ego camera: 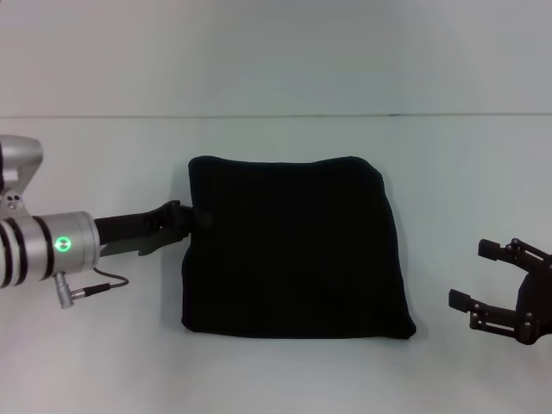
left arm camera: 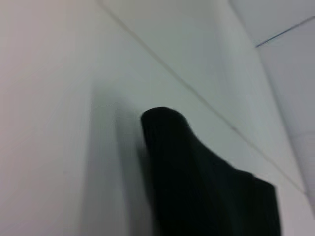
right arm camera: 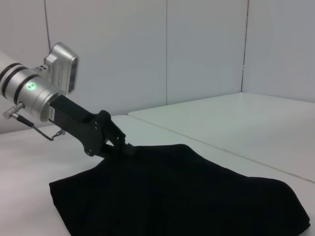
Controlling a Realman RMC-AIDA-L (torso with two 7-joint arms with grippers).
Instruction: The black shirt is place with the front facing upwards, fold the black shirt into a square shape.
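The black shirt lies folded into a rough square in the middle of the white table, with no lettering showing. My left gripper reaches in from the left and its tips meet the shirt's left edge, pinched together on the cloth; the right wrist view shows the left gripper at the fold's far edge. The left wrist view shows only a dark bulge of the black shirt. My right gripper hovers open to the right of the shirt, apart from it, with nothing between its fingers.
The white table runs on all sides of the shirt, with a seam line across the back. A thin grey cable hangs under the left wrist. White walls stand behind.
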